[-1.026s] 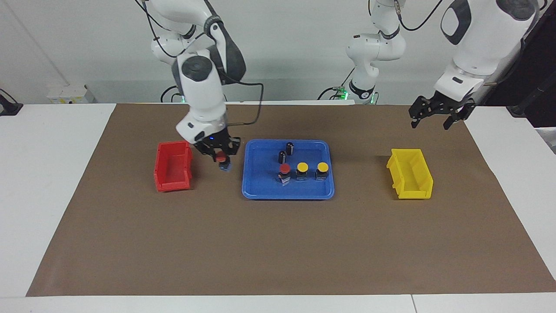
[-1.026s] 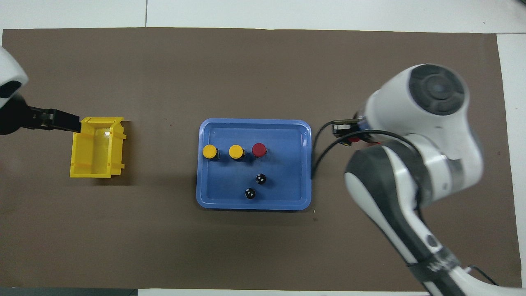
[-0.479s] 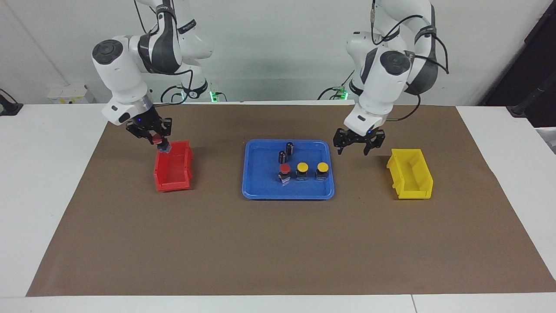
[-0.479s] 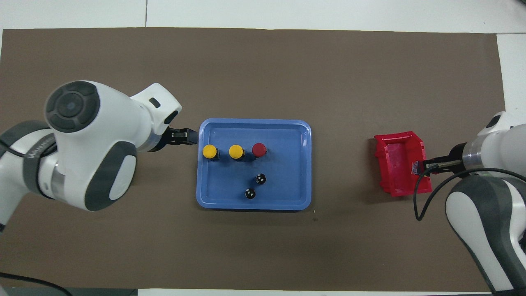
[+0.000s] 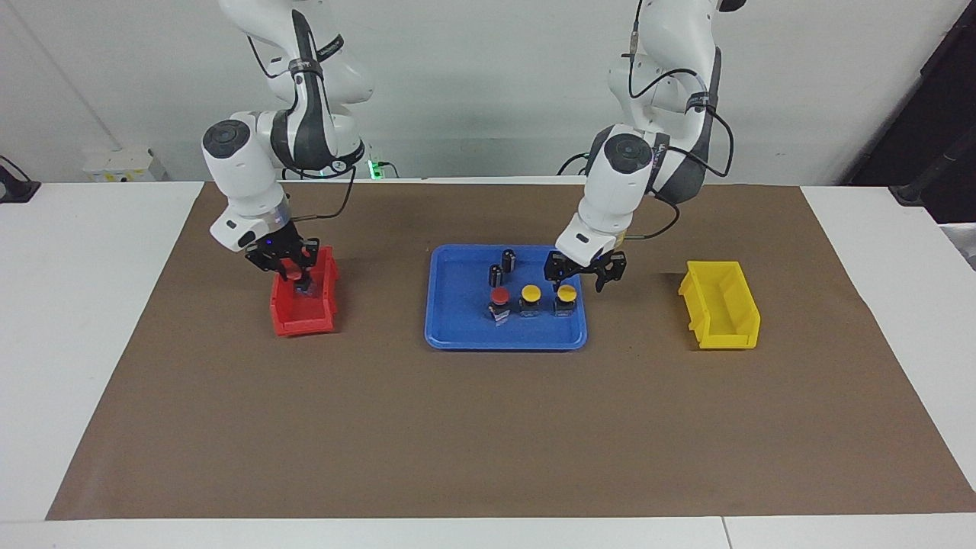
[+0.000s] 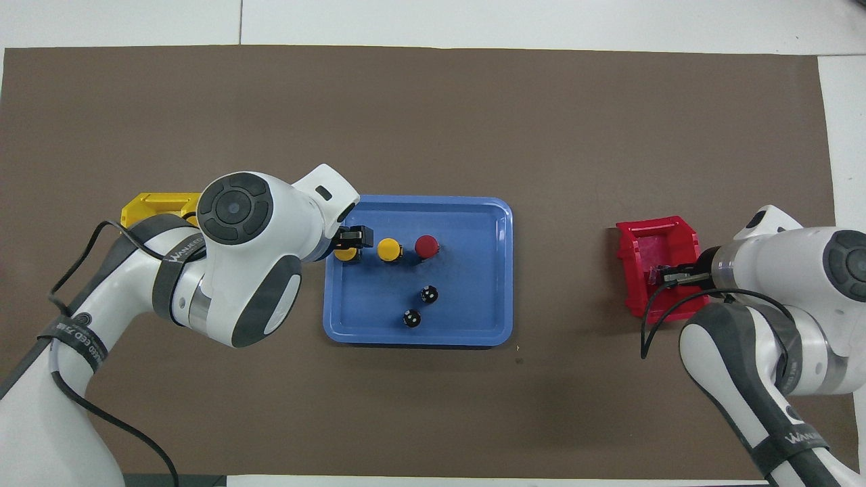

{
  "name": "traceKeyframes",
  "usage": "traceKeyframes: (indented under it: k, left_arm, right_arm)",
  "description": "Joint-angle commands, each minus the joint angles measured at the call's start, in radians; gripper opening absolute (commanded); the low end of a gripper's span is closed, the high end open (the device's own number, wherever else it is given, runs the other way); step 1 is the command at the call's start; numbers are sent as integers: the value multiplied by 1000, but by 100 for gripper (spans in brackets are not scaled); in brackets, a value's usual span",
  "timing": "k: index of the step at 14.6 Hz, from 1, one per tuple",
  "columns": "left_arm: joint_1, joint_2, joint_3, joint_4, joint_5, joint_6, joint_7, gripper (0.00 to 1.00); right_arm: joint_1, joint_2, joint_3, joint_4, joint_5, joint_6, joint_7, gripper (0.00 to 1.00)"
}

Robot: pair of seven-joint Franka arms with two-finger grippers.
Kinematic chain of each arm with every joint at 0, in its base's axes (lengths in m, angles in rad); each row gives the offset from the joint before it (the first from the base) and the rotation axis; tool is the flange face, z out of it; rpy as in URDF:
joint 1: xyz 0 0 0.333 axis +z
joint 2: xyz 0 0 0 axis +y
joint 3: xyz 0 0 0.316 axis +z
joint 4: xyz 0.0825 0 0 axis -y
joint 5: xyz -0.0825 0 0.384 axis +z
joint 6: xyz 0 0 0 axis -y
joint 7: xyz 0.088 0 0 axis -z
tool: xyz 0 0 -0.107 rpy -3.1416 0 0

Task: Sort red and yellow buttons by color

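On the blue tray [image 5: 465,332] [image 6: 473,223] stand a red button [image 5: 499,296] [image 6: 426,246] and two yellow buttons [image 5: 531,293] [image 6: 389,249] in a row. My left gripper [image 5: 579,276] [image 6: 352,238] is open and hangs just above the yellow button [image 5: 566,292] [image 6: 346,255] at the tray's end toward the left arm. My right gripper [image 5: 296,276] [image 6: 666,274] is low inside the red bin [image 5: 303,311] [image 6: 649,237] and shut on the other red button [image 5: 305,287], whose dark body shows below the fingers.
Two dark cylinders [image 5: 508,259] [image 5: 496,274] stand on the tray nearer to the robots than the buttons. A yellow bin [image 5: 720,314] [image 6: 159,202] lies toward the left arm's end of the brown mat, mostly covered by the left arm in the overhead view.
My right gripper carried the red button from beside the tray to the red bin and sank into it. My left gripper swung from by the yellow bin to over the tray's end yellow button.
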Motion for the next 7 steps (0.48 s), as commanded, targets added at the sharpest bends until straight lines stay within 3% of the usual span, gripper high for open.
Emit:
traceKeyframes:
  k: [1,5,7]
  left_arm:
    - [-21,-10,16,-21,-17,14,-16,93]
    - [-42,-13,16,-26,-17,13,-38,88]
    - [-50,-4,16,-26,-17,34,-50,84]
  right_arm:
    - [4,3,6,-11,18,26,-1,20]
    - [5,15,9,28,16,-17,-6,58]
    - [7,35,12,109,16,-106,-9,64]
